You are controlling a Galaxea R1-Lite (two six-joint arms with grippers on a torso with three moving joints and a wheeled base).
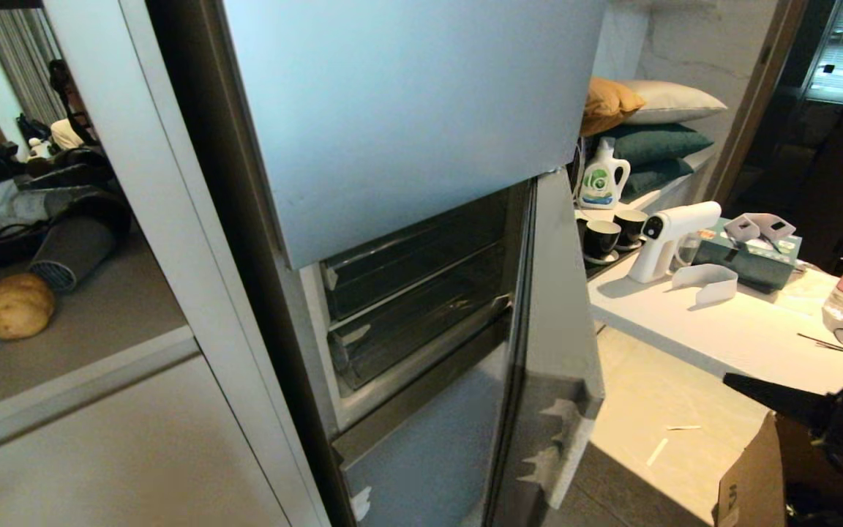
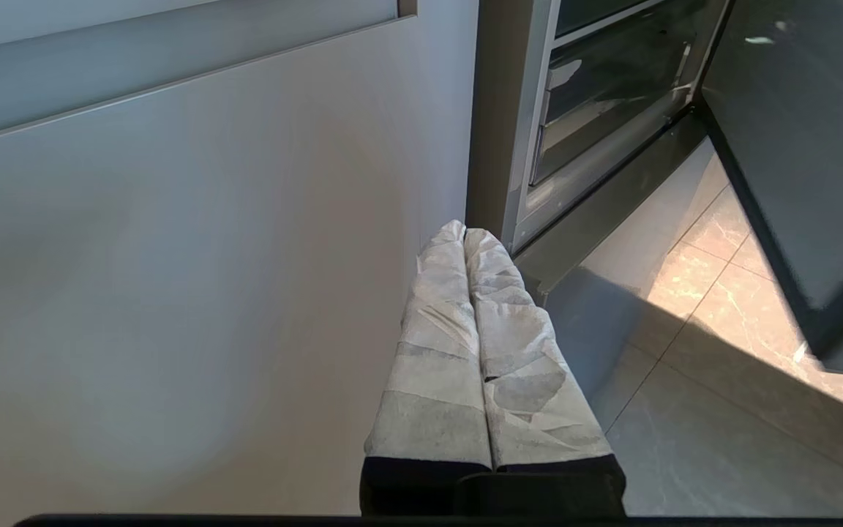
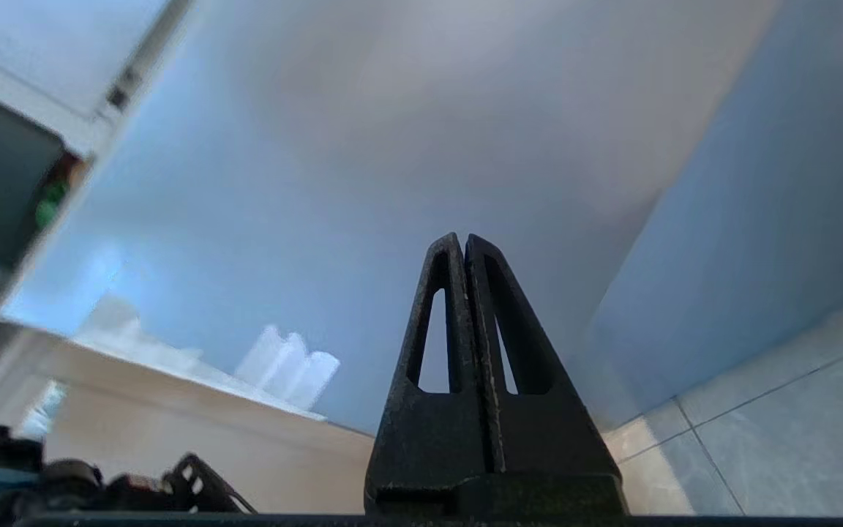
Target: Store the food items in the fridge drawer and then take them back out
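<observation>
While the fridge door (image 1: 553, 351) stands swung open beside the compartment, both clear drawers look pushed in, so the step in hand is judged to be the closing of the fridge door. The right gripper (image 3: 464, 245) is well out to the right of that door, only its dark tip (image 1: 740, 384) entering the head view, with its jaws pressed together and nothing between them. The next move calls for bringing it across to the door and pushing the door shut. The left gripper (image 2: 463, 234), padded fingers closed flat and empty, hangs low beside the grey cabinet panel, left of the door, apparently parked. Only the head view shows the potato (image 1: 16, 305), on the counter far left of the door beside the grey hair dryer (image 1: 74, 249); the pepper cannot be made out. The left wrist view also shows the drawers from above.
</observation>
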